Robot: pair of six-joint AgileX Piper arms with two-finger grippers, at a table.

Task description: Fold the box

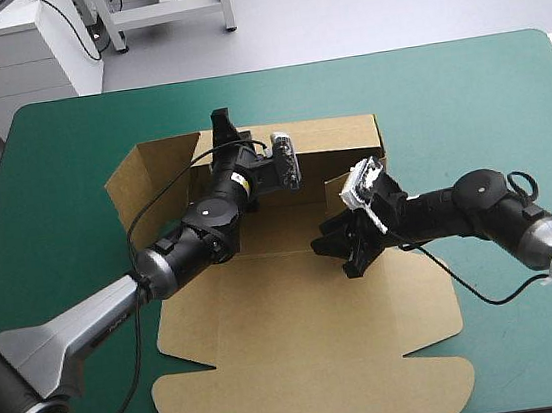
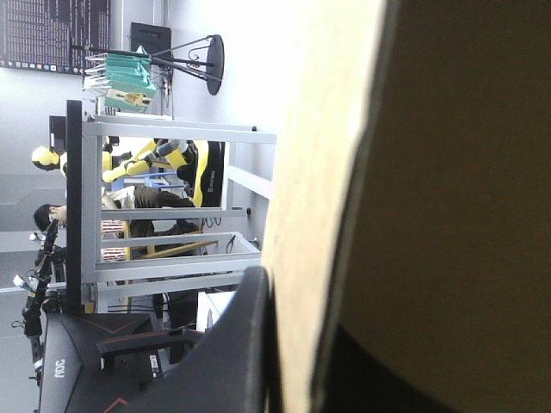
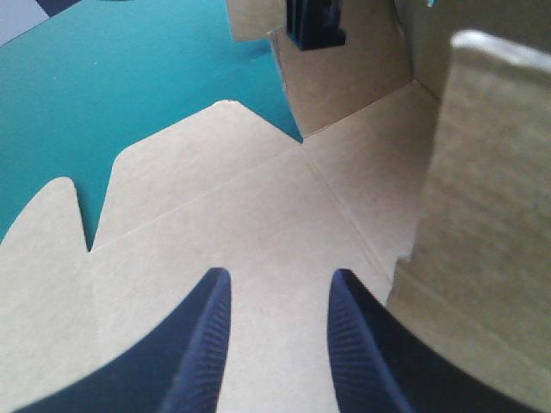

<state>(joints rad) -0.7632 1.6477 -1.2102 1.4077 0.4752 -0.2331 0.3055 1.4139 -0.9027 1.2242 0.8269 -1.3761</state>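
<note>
box [image 1: 308, 303] mid-table on teal-green cover [image 1: 464, 93], far wall raised, lid flat | left gripper [image 1: 224, 130] pinching far wall | right gripper [image 3: 280, 284] spread over floor | likely light, stiff, bending at creases; best gripped by wall edges

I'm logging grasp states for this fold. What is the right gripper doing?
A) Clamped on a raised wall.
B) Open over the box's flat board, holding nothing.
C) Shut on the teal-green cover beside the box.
B: the right wrist view shows the right gripper with its fingers standing apart and only bare board of the box between them.
</note>
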